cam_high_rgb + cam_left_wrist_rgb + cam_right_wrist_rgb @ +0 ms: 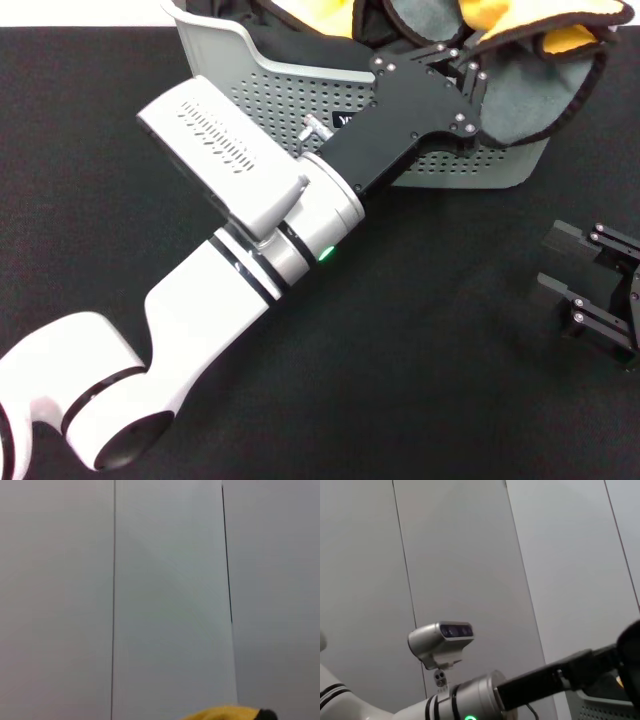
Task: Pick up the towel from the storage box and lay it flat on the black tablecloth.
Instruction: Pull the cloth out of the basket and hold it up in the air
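The towel (520, 70), grey fleece with a yellow-orange side and black edging, lies bunched in the light grey perforated storage box (290, 80) at the back. My left gripper (462, 62) reaches across over the box's front rim, and its fingers are closing on a fold of the towel. A bit of the yellow side shows in the left wrist view (225, 714). The black tablecloth (420, 350) covers the table around the box. My right gripper (568, 272) is open and empty, well above the cloth at the right.
My left arm (230, 270) crosses the middle of the tablecloth diagonally. The right wrist view shows that arm (485, 695), a corner of the box (600, 705) and a grey panelled wall (470, 555).
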